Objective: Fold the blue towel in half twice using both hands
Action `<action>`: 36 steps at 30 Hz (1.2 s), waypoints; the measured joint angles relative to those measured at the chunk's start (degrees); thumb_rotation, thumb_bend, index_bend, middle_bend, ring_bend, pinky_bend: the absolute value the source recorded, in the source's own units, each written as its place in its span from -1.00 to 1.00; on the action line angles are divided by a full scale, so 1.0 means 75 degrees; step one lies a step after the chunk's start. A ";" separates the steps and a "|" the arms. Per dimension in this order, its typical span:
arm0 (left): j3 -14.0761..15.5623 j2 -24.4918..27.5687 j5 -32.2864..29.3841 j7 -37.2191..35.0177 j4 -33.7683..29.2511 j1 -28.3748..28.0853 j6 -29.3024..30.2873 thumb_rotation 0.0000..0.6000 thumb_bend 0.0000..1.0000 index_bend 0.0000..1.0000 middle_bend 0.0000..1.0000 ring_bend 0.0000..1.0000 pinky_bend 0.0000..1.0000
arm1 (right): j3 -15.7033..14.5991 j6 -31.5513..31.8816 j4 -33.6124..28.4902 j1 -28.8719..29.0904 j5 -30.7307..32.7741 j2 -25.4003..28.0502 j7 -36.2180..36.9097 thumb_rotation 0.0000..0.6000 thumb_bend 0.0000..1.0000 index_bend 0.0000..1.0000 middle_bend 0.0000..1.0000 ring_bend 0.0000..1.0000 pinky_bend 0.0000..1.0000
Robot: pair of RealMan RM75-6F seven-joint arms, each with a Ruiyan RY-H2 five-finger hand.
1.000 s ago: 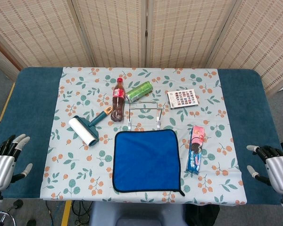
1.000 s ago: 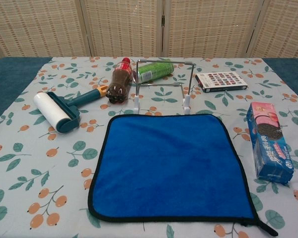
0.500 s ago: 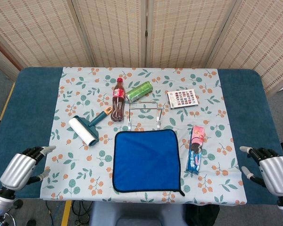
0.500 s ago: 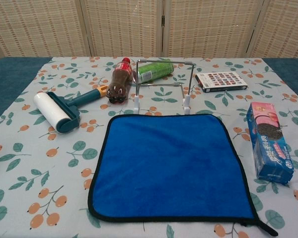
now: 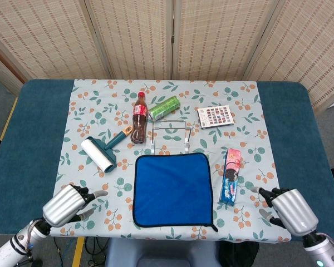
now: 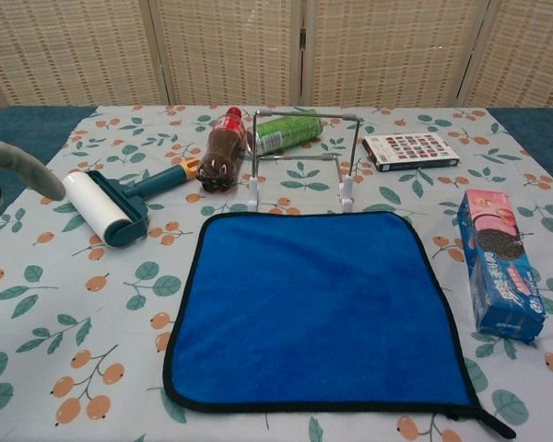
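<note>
The blue towel (image 5: pixel 173 190) with a black hem lies flat and unfolded on the flowered cloth near the table's front edge, also filling the middle of the chest view (image 6: pixel 315 308). My left hand (image 5: pixel 67 204) hovers over the front left of the cloth, left of the towel and apart from it, fingers pointing toward it and holding nothing. A grey finger of it shows at the chest view's left edge (image 6: pixel 23 168). My right hand (image 5: pixel 285 209) hovers at the front right, right of the towel, past the cookie box, fingers apart and empty.
Just behind the towel stands a white wire rack (image 5: pixel 170 136). A cola bottle (image 5: pixel 139 117) and green can (image 5: pixel 164 107) lie further back. A lint roller (image 5: pixel 100 153) lies at the left, a cookie box (image 5: pixel 231 174) right of the towel, and a small patterned box (image 5: pixel 216 117) at back right.
Both hands have come inward from the table's outer edges toward the towel's front corners. The left hand has entered the chest view. The towel has not moved.
</note>
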 measured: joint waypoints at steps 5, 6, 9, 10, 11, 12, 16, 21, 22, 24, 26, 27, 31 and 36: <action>0.0078 -0.0234 0.0240 0.0151 -0.0043 -0.0433 -0.0484 1.00 -0.50 -0.37 0.86 0.61 0.94 | -0.0115 -0.0462 -0.0014 0.0306 -0.0267 -0.0227 -0.0127 1.00 -0.59 -0.32 0.65 0.61 0.90; 0.0095 -0.0296 0.0274 0.0179 -0.0055 -0.0536 -0.0613 1.00 -0.50 -0.36 0.88 0.63 0.96 | -0.0132 -0.0532 -0.0014 0.0353 -0.0290 -0.0264 -0.0141 1.00 -0.59 -0.32 0.66 0.62 0.92; 0.0142 -0.0474 0.0339 0.0235 -0.0076 -0.0798 -0.0947 1.00 -0.50 -0.34 0.93 0.67 0.99 | -0.0177 -0.0721 -0.0008 0.0475 -0.0326 -0.0374 -0.0189 1.00 -0.59 -0.32 0.68 0.66 0.96; 0.0157 -0.0536 0.0352 0.0251 -0.0078 -0.0874 -0.1046 1.00 -0.50 -0.33 0.94 0.68 1.00 | -0.0185 -0.0758 -0.0002 0.0496 -0.0324 -0.0405 -0.0219 1.00 -0.59 -0.31 0.70 0.68 0.97; 0.0173 -0.0596 0.0362 0.0269 -0.0079 -0.0945 -0.1144 1.00 -0.50 -0.32 0.96 0.70 1.00 | -0.0194 -0.0792 0.0011 0.0513 -0.0319 -0.0448 -0.0271 1.00 -0.59 -0.31 0.71 0.69 0.97; 0.0198 -0.0681 0.0375 0.0293 -0.0078 -0.1039 -0.1274 1.00 -0.50 -0.32 0.97 0.71 1.00 | -0.0202 -0.0822 0.0025 0.0524 -0.0309 -0.0484 -0.0311 1.00 -0.59 -0.30 0.71 0.70 0.97; 0.0276 -0.1019 0.0409 0.0390 -0.0037 -0.1319 -0.1633 1.00 -0.50 -0.29 1.00 0.74 1.00 | -0.0233 -0.0957 0.0071 0.0579 -0.0196 -0.0589 -0.0376 1.00 -0.58 -0.30 0.73 0.71 0.97; 0.0368 -0.1553 0.0406 0.0582 0.0132 -0.1636 -0.2096 1.00 -0.50 -0.28 1.00 0.74 1.00 | -0.0271 -0.1099 0.0111 0.0664 -0.0121 -0.0651 -0.0394 1.00 -0.57 -0.29 0.75 0.74 0.98; 0.0384 -0.1645 0.0399 0.0631 0.0166 -0.1684 -0.2170 1.00 -0.50 -0.28 1.00 0.74 1.00 | -0.0283 -0.1135 0.0115 0.0679 -0.0113 -0.0657 -0.0403 1.00 -0.57 -0.29 0.76 0.74 0.99; 0.0416 -0.1860 0.0372 0.0724 0.0272 -0.1768 -0.2288 1.00 -0.50 -0.26 1.00 0.74 1.00 | -0.0323 -0.1223 0.0114 0.0722 -0.0106 -0.0672 -0.0430 1.00 -0.57 -0.29 0.76 0.75 0.99; 0.0437 -0.2052 0.0329 0.0780 0.0408 -0.1817 -0.2350 1.00 -0.50 -0.24 1.00 0.74 1.00 | -0.0367 -0.1272 0.0116 0.0755 -0.0094 -0.0698 -0.0440 1.00 -0.57 -0.29 0.76 0.75 0.99; 0.0450 -0.2177 0.0294 0.0809 0.0522 -0.1840 -0.2375 1.00 -0.50 -0.25 1.00 0.74 1.00 | -0.0378 -0.1276 0.0121 0.0759 -0.0082 -0.0709 -0.0434 1.00 -0.57 -0.29 0.76 0.75 0.99; 0.0500 -0.2545 0.0133 0.0838 0.0917 -0.1881 -0.2377 1.00 -0.50 -0.22 1.00 0.75 1.00 | -0.0412 -0.1237 0.0161 0.0756 -0.0028 -0.0746 -0.0362 1.00 -0.57 -0.29 0.76 0.75 0.99; 0.0554 -0.2776 -0.0151 0.0891 0.1196 -0.1916 -0.2384 1.00 -0.50 -0.21 1.00 0.75 1.00 | -0.0439 -0.1150 0.0203 0.0750 0.0010 -0.0760 -0.0303 1.00 -0.57 -0.29 0.76 0.75 0.99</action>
